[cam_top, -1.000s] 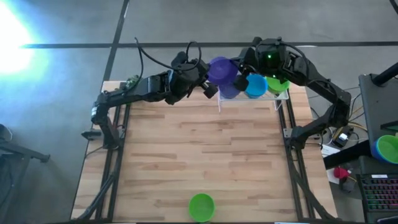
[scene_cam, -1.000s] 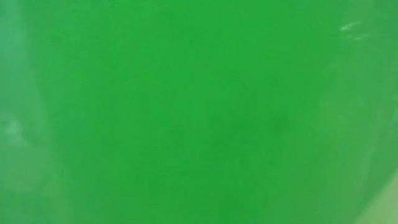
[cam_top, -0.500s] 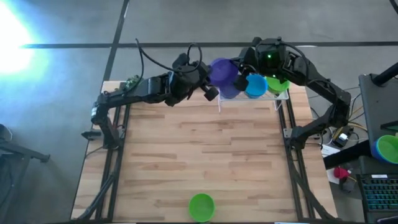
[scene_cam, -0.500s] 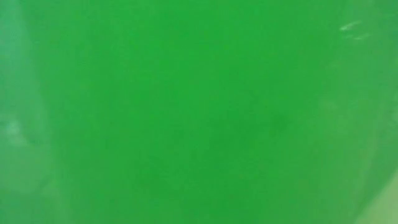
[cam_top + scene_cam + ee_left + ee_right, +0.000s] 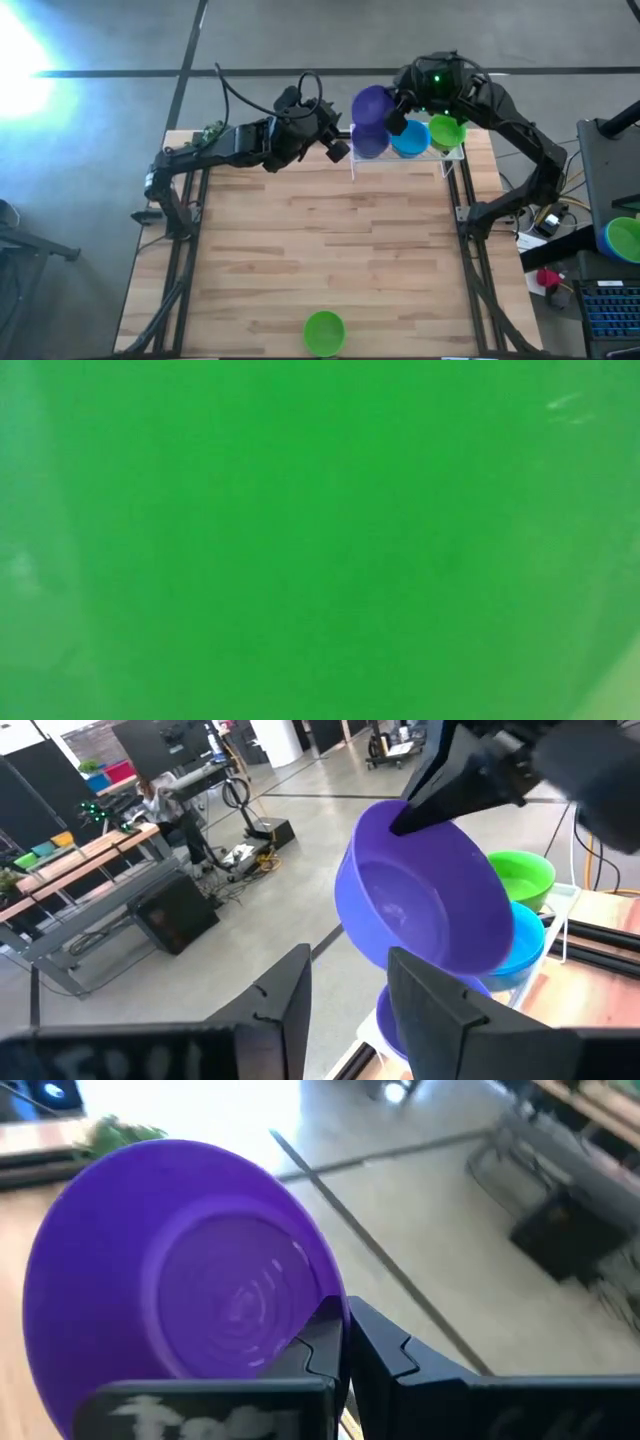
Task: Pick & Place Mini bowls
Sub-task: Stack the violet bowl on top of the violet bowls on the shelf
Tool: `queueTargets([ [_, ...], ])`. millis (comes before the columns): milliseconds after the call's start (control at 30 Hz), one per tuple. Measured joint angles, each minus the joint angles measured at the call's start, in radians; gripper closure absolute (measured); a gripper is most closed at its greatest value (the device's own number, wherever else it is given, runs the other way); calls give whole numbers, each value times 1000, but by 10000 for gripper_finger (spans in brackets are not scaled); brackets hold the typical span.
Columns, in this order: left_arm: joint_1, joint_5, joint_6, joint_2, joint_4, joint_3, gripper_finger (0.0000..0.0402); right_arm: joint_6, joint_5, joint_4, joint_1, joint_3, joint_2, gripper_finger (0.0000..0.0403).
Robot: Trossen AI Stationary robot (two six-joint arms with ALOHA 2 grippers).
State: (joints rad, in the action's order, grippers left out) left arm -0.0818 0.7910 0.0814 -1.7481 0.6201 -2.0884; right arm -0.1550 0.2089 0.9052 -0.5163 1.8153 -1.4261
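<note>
My right gripper [image 5: 396, 118] is shut on a purple mini bowl [image 5: 372, 103] above the left end of the white wire rack [image 5: 352, 168] at the table's far edge. In the rack sit a purple [image 5: 368, 142], a blue [image 5: 410, 140] and a green mini bowl [image 5: 446, 131]. My left gripper [image 5: 345, 1010] stands open just left of the rack, its fingers short of the held bowl [image 5: 430, 905] and touching nothing. Another green mini bowl [image 5: 323, 332] lies at the near edge and fills the low view [image 5: 320, 540]. My right gripper pinches the purple bowl's rim [image 5: 332, 1306] between its two fingers, one finger [image 5: 432, 802] on the hollow side and one on the outer side. The bowl is lifted clear of the rack, tipped on edge, with its hollow facing my left gripper.
A leafy green toy plant [image 5: 212, 130] sits at the table's far left corner. Most of the wooden tabletop [image 5: 320, 240] between the rack and the near green bowl is bare. A desk with a blue bowl [image 5: 622, 238] stands off the table's right side.
The purple bowl has gone with my right gripper a little down and toward the table's right and far edges, away from my left gripper. My left gripper has stayed in place beside the rack.
</note>
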Motion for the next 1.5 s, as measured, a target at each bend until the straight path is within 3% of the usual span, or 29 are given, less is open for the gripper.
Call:
queueTargets([
  [133,6,-5,-1,0,13,0,273,24,-38,49,-64,-2,-7,395],
  [333,10,-8,-5,0,20,0,273,74,-208,144,-168,-3,-66,395],
  [633,12,-12,-6,0,20,0,273,45,-259,218,-219,-5,-204,395],
  [1133,12,-12,-6,0,19,0,273,70,-262,270,-217,-5,-265,394],
  [1267,12,-12,-6,0,19,0,273,76,-262,279,-217,-4,-266,376],
  [1500,12,-12,-6,0,19,0,273,69,-262,292,-217,-4,-265,309],
])
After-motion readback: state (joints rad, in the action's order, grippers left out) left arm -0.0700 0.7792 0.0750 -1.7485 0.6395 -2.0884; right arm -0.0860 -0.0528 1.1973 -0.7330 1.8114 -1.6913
